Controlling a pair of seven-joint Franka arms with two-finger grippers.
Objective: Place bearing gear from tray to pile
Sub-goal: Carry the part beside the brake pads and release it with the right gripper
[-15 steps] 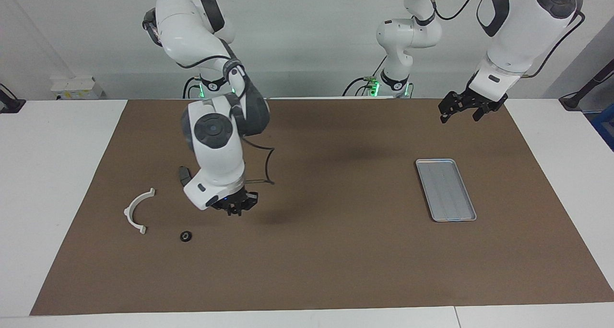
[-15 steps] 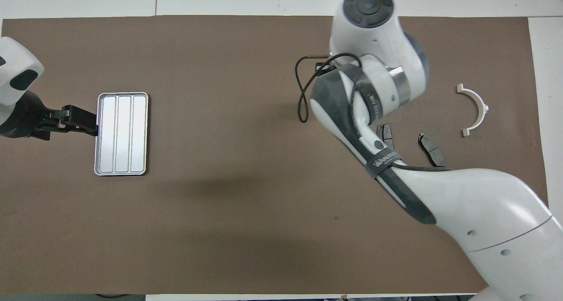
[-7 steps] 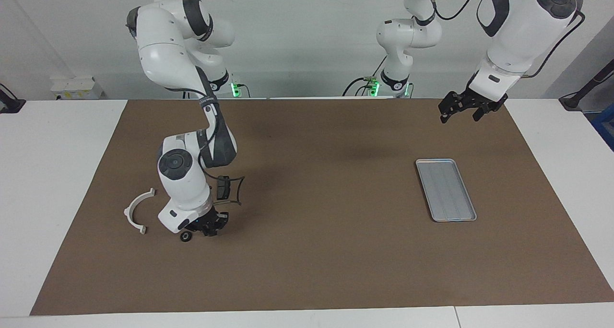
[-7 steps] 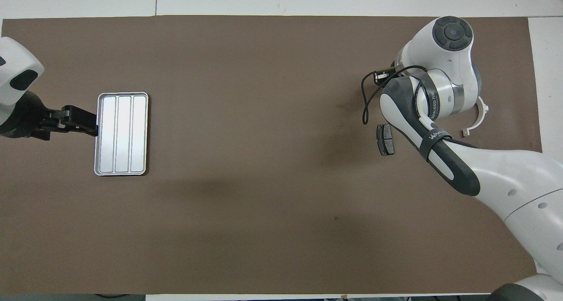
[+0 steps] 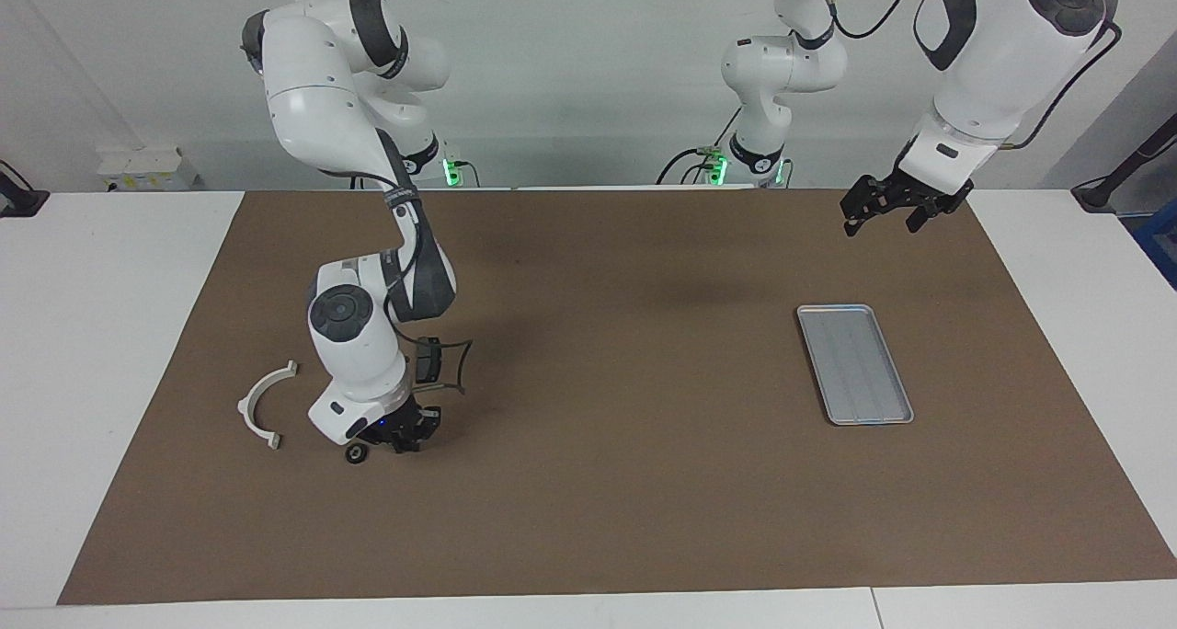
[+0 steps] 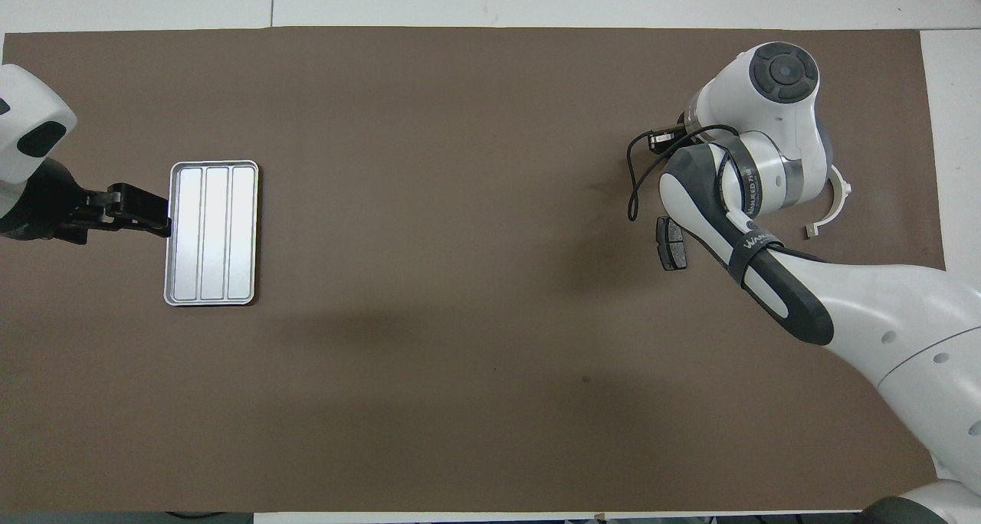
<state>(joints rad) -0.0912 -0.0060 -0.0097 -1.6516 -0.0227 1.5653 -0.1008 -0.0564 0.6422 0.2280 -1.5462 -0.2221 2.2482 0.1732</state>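
tray (image 5: 855,364): silver-grey, grooved, flat on mat, left arm's end | bearing gear (image 5: 356,452): small, dark, flat on mat near white half-ring bracket (image 5: 262,405) | brake pad (image 6: 671,243): dark, flat

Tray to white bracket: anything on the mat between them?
Mostly bare mat. Between the tray and the white bracket, the facing view shows the right pincer low by a small dark gear, and a brake pad; the overhead view shows the brake pad too.

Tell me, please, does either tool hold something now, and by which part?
The left tool holds nothing. The right tool is low at the mat, beside a gear; whether it holds anything cannot be told.
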